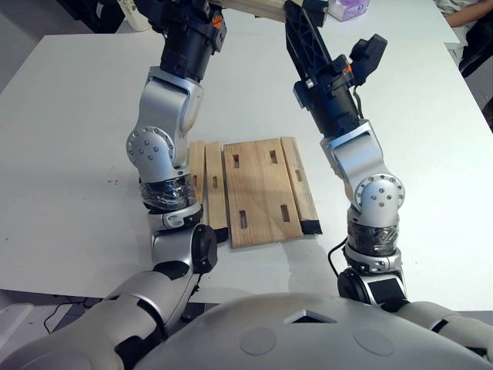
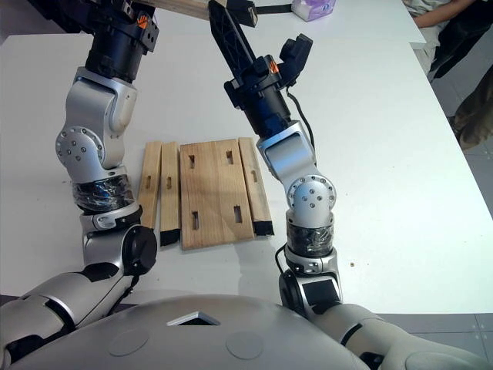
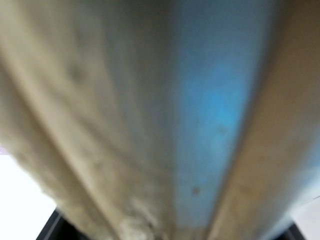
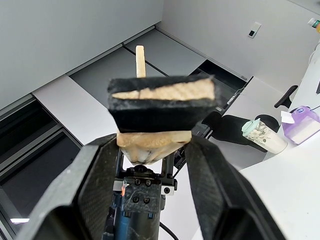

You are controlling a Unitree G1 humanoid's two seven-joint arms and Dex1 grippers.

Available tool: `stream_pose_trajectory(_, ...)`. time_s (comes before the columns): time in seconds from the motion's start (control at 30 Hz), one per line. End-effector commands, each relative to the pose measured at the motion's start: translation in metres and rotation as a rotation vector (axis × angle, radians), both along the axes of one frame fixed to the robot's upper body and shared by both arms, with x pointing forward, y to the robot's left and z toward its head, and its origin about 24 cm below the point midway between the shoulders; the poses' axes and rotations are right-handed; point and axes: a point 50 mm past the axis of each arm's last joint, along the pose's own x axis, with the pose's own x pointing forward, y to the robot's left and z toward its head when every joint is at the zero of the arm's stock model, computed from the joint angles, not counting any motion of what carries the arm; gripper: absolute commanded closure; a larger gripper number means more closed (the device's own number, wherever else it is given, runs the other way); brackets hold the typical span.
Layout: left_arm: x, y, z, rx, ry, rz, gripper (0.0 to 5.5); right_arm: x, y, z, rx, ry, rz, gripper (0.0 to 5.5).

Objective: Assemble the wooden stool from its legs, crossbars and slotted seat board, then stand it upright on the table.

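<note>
Both arms are raised over the far half of the table, with a wooden leg (image 2: 185,7) spanning between them. My right gripper (image 4: 154,144) is shut on that leg just behind its black end cap (image 4: 160,102). My left gripper (image 1: 192,11) grips the same leg farther along, and the wood (image 3: 150,120) sits right against the left wrist camera. A thin crossbar (image 4: 140,60) sticks out of the leg beyond the cap. The slotted seat board (image 1: 258,193) lies flat on the table below, with two wooden pieces (image 1: 206,185) along its left side and another leg (image 1: 300,185) on its right.
The white table (image 1: 69,139) has open room on both sides of the flat parts. A purple tissue box (image 1: 347,8) stands at the far edge, and a lidded cup (image 4: 260,135) stands near it.
</note>
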Motion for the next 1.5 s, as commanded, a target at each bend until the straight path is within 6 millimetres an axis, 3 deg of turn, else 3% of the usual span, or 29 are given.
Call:
stream_pose_trajectory(0.03, -0.005, -0.003, 0.014, -0.008, -0.068, -0.02, 3.42, 0.004, 0.001, -0.015, -0.009, 0.099, -0.033, 3.43)
stream_pose_trajectory(0.23, -0.004, 0.003, 0.017, -0.012, -0.09, -0.01, 3.42, 0.008, -0.005, -0.014, 0.012, 0.122, -0.048, 3.43)
stream_pose_trajectory(0.37, -0.001, 0.008, 0.02, -0.002, -0.104, 0.01, 3.42, 0.006, 0.0, -0.019, -0.094, 0.124, -0.051, 3.43)
stream_pose_trajectory(0.4, 0.0, 0.009, 0.021, -0.002, -0.104, 0.015, 3.42, 0.005, 0.002, -0.021, -0.13, 0.121, -0.051, 3.07)
stream_pose_trajectory(0.6, 0.001, 0.012, 0.02, -0.006, -0.098, 0.03, 3.42, -0.003, 0.009, -0.028, -0.236, 0.097, 0.014, 2.17)
stream_pose_trajectory(0.83, 0.002, 0.016, 0.02, -0.023, -0.094, 0.046, 3.45, -0.014, 0.016, -0.035, -0.36, 0.028, 0.1, 2.14)
stream_pose_trajectory(1.03, 0.003, 0.02, 0.018, 0.006, -0.088, 0.059, 3.45, -0.013, 0.009, -0.038, -0.374, 0.034, 0.079, 2.14)
stream_pose_trajectory(1.17, 0.001, 0.022, 0.022, 0.159, -0.148, 0.091, 3.45, -0.014, 0.003, -0.041, -0.414, 0.029, 0.067, 2.14)
stream_pose_trajectory(1.3, -0.006, 0.026, 0.031, 0.333, -0.246, 0.107, 3.45, -0.019, -0.015, -0.045, -0.58, -0.05, 0.014, 2.14)
stream_pose_trajectory(1.5, -0.016, 0.023, 0.018, 0.441, -0.241, 0.098, 3.45, -0.02, -0.017, -0.034, -0.606, -0.126, 0.018, 2.14)
